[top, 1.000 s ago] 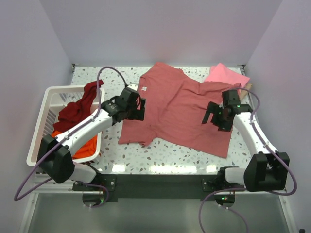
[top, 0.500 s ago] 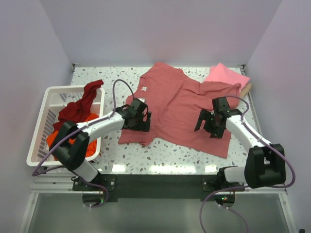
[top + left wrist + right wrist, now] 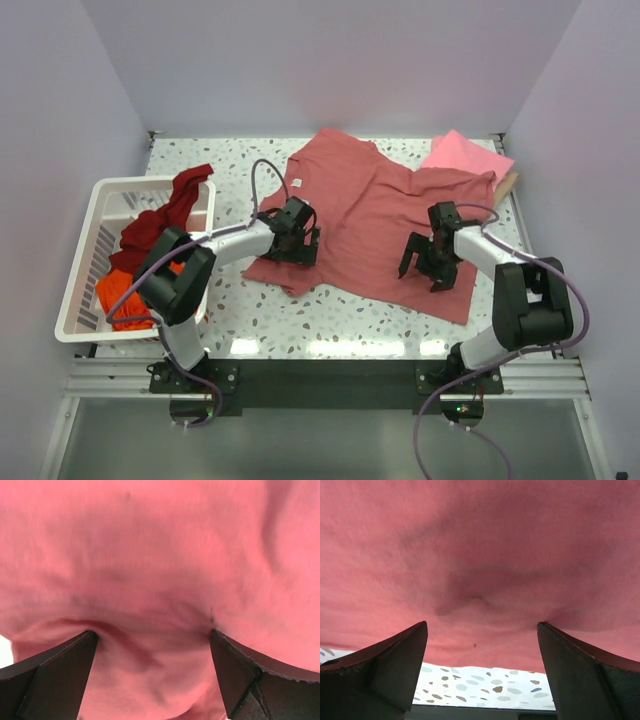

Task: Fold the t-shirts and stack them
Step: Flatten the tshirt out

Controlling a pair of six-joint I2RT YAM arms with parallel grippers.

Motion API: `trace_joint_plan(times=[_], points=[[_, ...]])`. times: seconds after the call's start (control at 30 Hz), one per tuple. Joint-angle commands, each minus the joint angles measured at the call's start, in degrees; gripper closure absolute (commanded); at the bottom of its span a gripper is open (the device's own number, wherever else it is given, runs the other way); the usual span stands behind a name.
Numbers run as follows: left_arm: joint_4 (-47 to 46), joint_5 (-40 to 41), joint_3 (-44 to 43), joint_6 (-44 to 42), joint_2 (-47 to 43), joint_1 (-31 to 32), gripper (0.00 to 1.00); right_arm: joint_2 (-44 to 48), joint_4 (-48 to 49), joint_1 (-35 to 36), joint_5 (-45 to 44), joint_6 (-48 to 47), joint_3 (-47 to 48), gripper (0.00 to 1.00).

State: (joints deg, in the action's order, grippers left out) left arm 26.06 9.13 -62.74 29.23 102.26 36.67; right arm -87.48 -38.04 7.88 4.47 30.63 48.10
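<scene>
Rose-red t-shirt [image 3: 365, 215] lies under left gripper [image 3: 299, 250] and right gripper [image 3: 423, 272], jaws spread.

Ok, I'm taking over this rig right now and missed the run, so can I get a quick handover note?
Left pincer: open, tips on the rose-red shirt near its left edge.
Right pincer: open, tips on the same shirt near its right hem.
Rose-red shirt: spread on the table, rumpled, not folded.
Pink shirt: lying folded at the far right corner.
Maroon shirt draped over the basket rim, orange shirt inside.
Done: pink shirt stacked on a tan one.
Left: fold rose-red, then the rest, then stack.
</scene>
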Motion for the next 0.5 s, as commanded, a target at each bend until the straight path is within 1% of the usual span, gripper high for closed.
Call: trace_joint_plan(times=[0.0,0.1,0.23,0.3,0.33,0.37,0.43,0.47], points=[[-3.0,-0.5,-4.0,-2.4,4.0,-1.7,0.0,-1.7,2.4,-2.0,-2.2,0.3,2.3,0.05],[-3.0,-0.9,-8.3,-3.7,6.9,-2.4,0.0,-3.7,2.1,-4.4,-1.9,-0.4,4.2,0.05],[-2.8,-2.9,-17.0,-6.4,11.3,-2.5,0.0,-7.2,1.0,-7.7,-1.7,-2.0,9.1,0.05],[-2.6,-4.3,-20.1,-7.4,13.2,-2.5,0.0,-8.7,0.2,-7.7,-1.7,-2.7,11.1,0.05],[-2.5,-4.6,-22.9,-7.9,13.6,-2.5,0.0,-10.1,-0.2,-9.4,-1.6,-2.9,13.1,0.05],[-2.4,-4.9,-24.2,-8.1,13.8,-2.5,0.0,-10.8,-0.4,-9.5,-1.6,-2.9,14.2,0.05],[-2.0,-4.1,-26.4,-8.8,13.1,-2.6,0.0,-11.9,-1.1,-9.6,-1.5,-3.1,16.9,0.05],[-2.0,-2.8,-26.3,-8.8,11.3,-2.7,0.0,-12.9,-1.3,-9.6,-1.1,-3.1,17.6,0.05]])
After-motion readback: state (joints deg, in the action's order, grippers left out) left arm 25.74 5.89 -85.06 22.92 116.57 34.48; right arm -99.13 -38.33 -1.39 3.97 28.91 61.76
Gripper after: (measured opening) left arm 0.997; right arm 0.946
